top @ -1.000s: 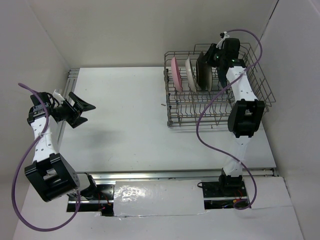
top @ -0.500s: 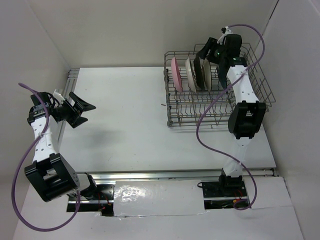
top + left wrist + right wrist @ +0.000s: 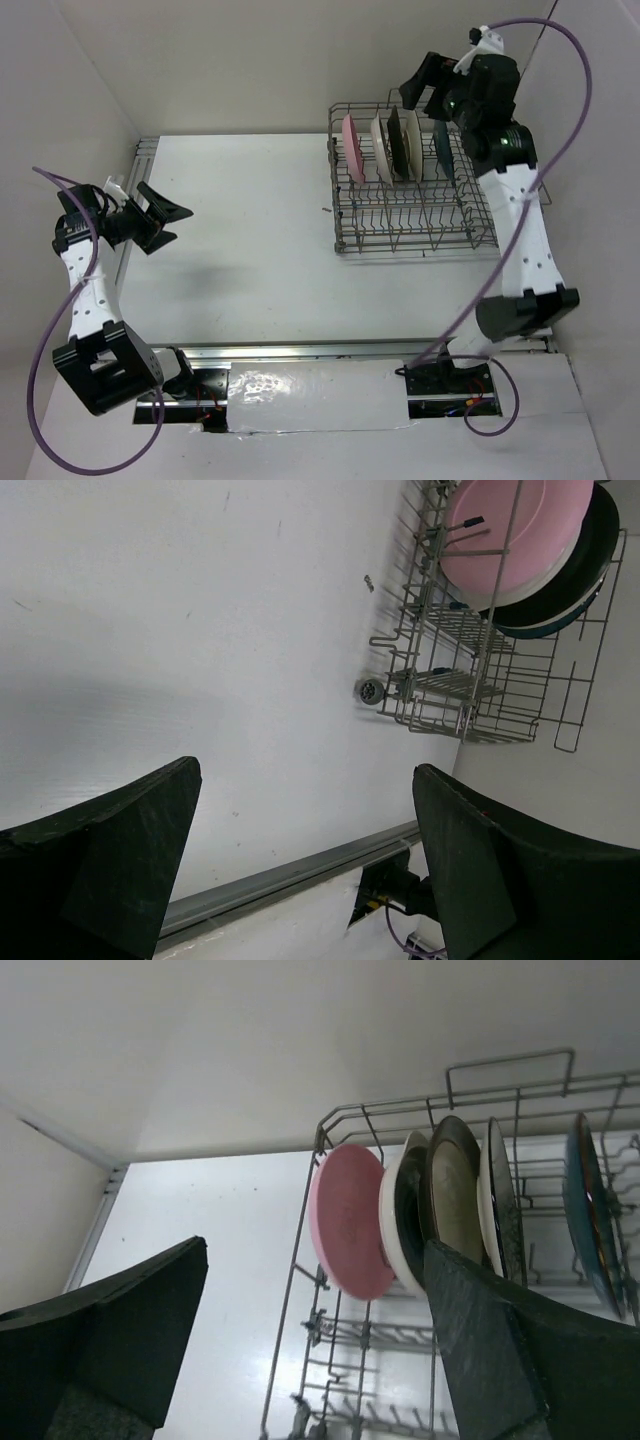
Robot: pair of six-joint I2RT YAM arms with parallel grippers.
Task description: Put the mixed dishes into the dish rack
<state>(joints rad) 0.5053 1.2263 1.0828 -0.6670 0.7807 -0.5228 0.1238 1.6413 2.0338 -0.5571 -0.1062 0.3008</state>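
all five plates (image 3: 403, 145) stand on edge among the tines at the back of the dish rack (image 3: 410, 225), from the pink plate (image 3: 348, 1222) at the left to the teal plate (image 3: 590, 1225) at the right. none lies on the desk (image 3: 250, 230), so the loading looks done. the right hand (image 3: 425, 100) hangs above the rack's back rim, released and empty, and the left hand (image 3: 172, 225) hovers released, well apart.

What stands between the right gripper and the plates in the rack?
Nothing visible. The right gripper hangs open above the dish rack. The plates stand upright inside it below, pink plate leftmost, with only open air between them and the gripper.
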